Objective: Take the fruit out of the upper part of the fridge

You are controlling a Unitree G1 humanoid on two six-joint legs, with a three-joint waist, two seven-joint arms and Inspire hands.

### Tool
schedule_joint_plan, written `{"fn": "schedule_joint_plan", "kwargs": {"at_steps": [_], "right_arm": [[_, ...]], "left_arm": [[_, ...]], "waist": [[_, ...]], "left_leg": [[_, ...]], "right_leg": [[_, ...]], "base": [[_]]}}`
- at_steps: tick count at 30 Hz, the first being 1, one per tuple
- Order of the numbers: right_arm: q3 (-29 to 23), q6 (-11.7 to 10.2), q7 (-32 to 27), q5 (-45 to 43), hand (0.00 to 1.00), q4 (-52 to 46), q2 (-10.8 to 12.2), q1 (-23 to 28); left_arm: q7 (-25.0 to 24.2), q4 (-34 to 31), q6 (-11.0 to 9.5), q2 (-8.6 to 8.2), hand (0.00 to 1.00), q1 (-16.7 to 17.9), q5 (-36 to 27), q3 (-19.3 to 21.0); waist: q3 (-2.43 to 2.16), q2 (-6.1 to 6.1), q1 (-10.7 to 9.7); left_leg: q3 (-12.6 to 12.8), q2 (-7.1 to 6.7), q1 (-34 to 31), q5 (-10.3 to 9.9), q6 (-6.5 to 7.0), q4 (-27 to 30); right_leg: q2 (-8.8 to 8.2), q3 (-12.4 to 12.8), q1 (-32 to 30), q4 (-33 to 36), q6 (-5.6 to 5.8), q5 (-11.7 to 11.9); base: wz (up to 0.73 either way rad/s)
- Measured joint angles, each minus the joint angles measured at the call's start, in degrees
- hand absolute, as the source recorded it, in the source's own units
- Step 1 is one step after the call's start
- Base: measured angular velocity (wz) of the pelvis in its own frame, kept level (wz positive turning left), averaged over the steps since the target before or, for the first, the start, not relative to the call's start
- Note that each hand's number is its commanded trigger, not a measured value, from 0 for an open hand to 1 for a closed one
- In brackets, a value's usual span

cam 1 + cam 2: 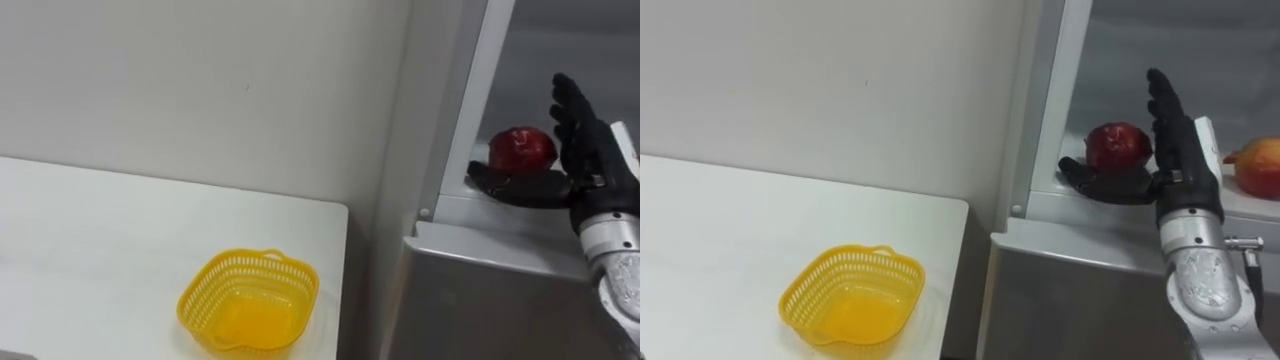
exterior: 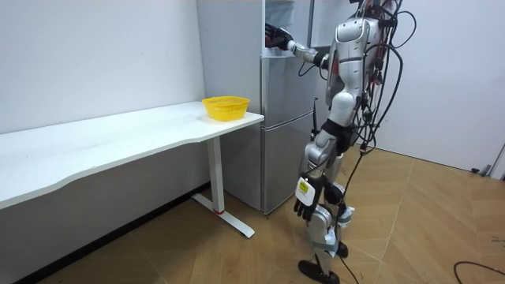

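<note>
Reaching into the upper fridge compartment (image 1: 590,40) at the upper right of the frame, holding the right hand (image 1: 590,160) wide open: pointing the fingers (image 1: 575,115) straight up just right of the red apple (image 1: 521,150), stretching the thumb low in front of it, not yet closing on anything. Leaving the apple resting on the shelf (image 1: 470,207), near a second reddish fruit (image 1: 1260,168) at the far right. Probably dealing with something firm, smooth, fairly light, apt to roll and bruise; judging a wrap around the widest part, thumb opposing fingers, safest. Hanging the left hand (image 2: 302,208) low by the thigh. Leaving the yellow basket (image 1: 195,300) empty on the white tabletop (image 1: 100,220) at lower centre.
</note>
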Motion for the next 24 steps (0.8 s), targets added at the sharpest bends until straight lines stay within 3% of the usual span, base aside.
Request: {"fn": "schedule_joint_plan", "kwargs": {"at_steps": [10, 11, 12, 13, 14, 24], "right_arm": [[0.0, 0.6, 4.3, 2.7, 0.00, 4.7, -1.1, -2.1], [0.0, 0.6, 4.9, 2.3, 0.06, 4.7, -1.2, -2.1], [0.0, 0.6, 5.5, 1.9, 0.24, 4.9, -1.4, -2.1], [0.0, 0.6, 5.6, 1.8, 0.91, 5.0, -1.5, -2.1], [0.0, 0.6, 6.0, 1.3, 1.00, 5.1, -1.7, -2.1], [0.5, 2.9, 9.5, -0.6, 1.00, 7.6, -3.7, -4.2]], "left_arm": [[-0.9, -2.1, 0.7, 1.22, 0.00, 0.1, 0.0, 0.0], [-0.8, -2.1, 0.7, 1.27, 0.00, 0.0, 0.0, 0.0], [-0.5, -2.1, 0.7, 1.31, 0.00, -0.1, 0.0, 0.0], [-0.4, -2.1, 0.7, 1.33, 0.00, -0.2, 0.0, 0.0], [0.0, -2.1, 0.7, 1.34, 0.00, -0.2, 0.0, 0.0], [0.3, -2.3, 1.4, 1.46, 0.00, 0.2, -0.2, 0.0]], "waist": [[0.22, -0.59, -0.1], [0.22, -0.58, -0.1], [0.22, -0.58, -0.1], [0.22, -0.58, -0.1], [0.22, -0.58, -0.1], [-0.02, -1.07, -0.4]], "left_leg": [[0.0, -0.03, 0.5, 0.0, -0.01, -0.2], [0.0, -0.03, 0.5, 0.0, -0.01, -0.1], [0.0, -0.03, 0.5, 0.0, -0.01, -0.1], [0.1, -0.03, 0.4, 0.0, -0.01, -0.1], [0.1, -0.03, 0.5, 0.0, -0.01, -0.1], [0.0, -0.03, 0.6, 0.0, -0.01, -0.1]], "right_leg": [[0.04, 0.0, 0.8, -0.2, 0.00, 0.0], [0.04, 0.0, 0.8, -0.2, 0.00, 0.0], [0.05, 0.0, 0.8, -0.2, 0.00, 0.0], [0.05, 0.0, 0.7, -0.2, 0.00, 0.0], [0.05, 0.0, 0.7, -0.2, 0.00, 0.0], [0.02, -0.1, 0.9, -0.2, 0.00, 0.0]], "base": [[0.00], [0.00], [0.00], [0.00], [0.00], [0.00]]}}
